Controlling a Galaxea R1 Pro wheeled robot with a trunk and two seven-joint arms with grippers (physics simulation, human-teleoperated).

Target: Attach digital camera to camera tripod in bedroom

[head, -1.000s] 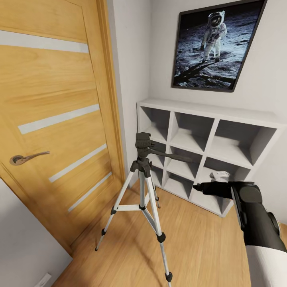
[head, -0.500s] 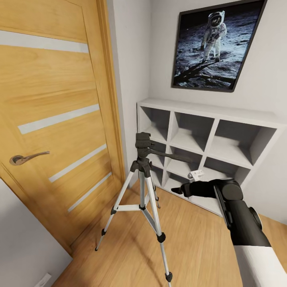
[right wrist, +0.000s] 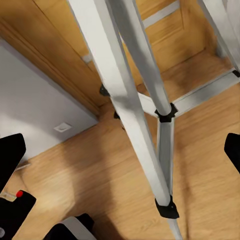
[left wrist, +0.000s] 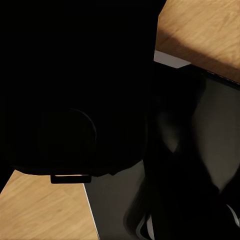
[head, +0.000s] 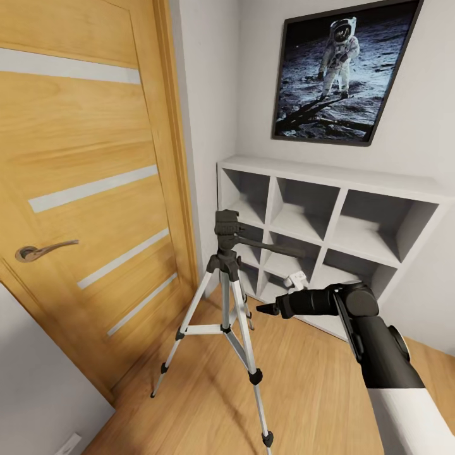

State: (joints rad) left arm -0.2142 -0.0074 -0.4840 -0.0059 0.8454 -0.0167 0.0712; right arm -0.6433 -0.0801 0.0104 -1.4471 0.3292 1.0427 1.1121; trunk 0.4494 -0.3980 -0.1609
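- Tall three-legged camera tripod [head: 226,297], silver metal legs with black joints and feet, standing upright on the light wood plank floor [head: 303,392] at centre of head view; black head with long pan handle pointing toward 3 o'clock.
- Oak door with white stripes [head: 88,189] and curved metal lever at 9 o'clock of the tripod; grey cube shelf [head: 328,227] against the pale wall at 2 o'clock; framed astronaut moon poster [head: 341,69] hung above the shelf.
- Right gripper [head: 268,309] on a black forearm reaching in from 4 o'clock, tips levelled toward the tripod's upper legs, near them but apart; a small white part sticking up just behind the wrist.
- Right wrist view: silver tripod legs [right wrist: 135,100] and cross braces close ahead; black fingertips at the two opposite edges of the frame, spread wide with nothing between them.
- Small black digital camera with a bright red dot [right wrist: 15,207], seen in part at the corner of right wrist view, over the wood floor; what supports it cannot be told.
- Left wrist view: mostly the black digital camera, close up, with dark robot body at right, over wood floor; state of left jaws cannot be told.
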